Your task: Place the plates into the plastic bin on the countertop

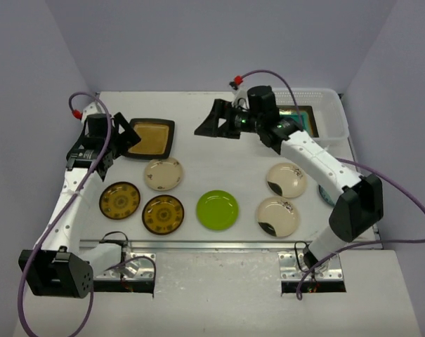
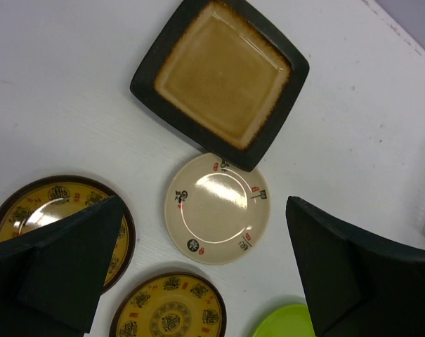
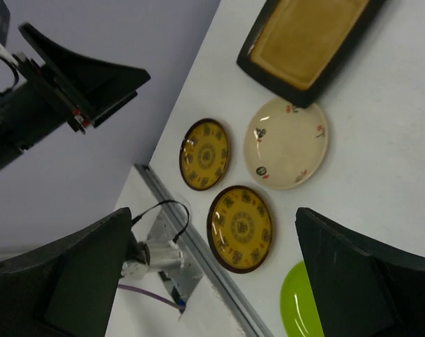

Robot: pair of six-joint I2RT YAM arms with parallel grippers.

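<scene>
The amber square plate (image 1: 152,137) lies at the back left, with a cream round plate (image 1: 163,174) in front of it. Two brown-gold plates (image 1: 120,201) (image 1: 163,214), a lime green plate (image 1: 217,210) and two cream blotched plates (image 1: 286,180) (image 1: 278,216) lie nearer the front. A blue-white plate (image 1: 327,195) peeks from behind the right arm. The plastic bin (image 1: 333,118) at the back right holds a dark-rimmed square plate (image 1: 301,115). My left gripper (image 1: 121,144) is open and empty beside the amber plate (image 2: 223,77). My right gripper (image 1: 206,126) is open and empty above the table's middle back.
A metal rail (image 1: 212,244) runs along the countertop's front edge. Grey walls close in the back and both sides. In the right wrist view the left gripper (image 3: 79,77) hangs at the upper left.
</scene>
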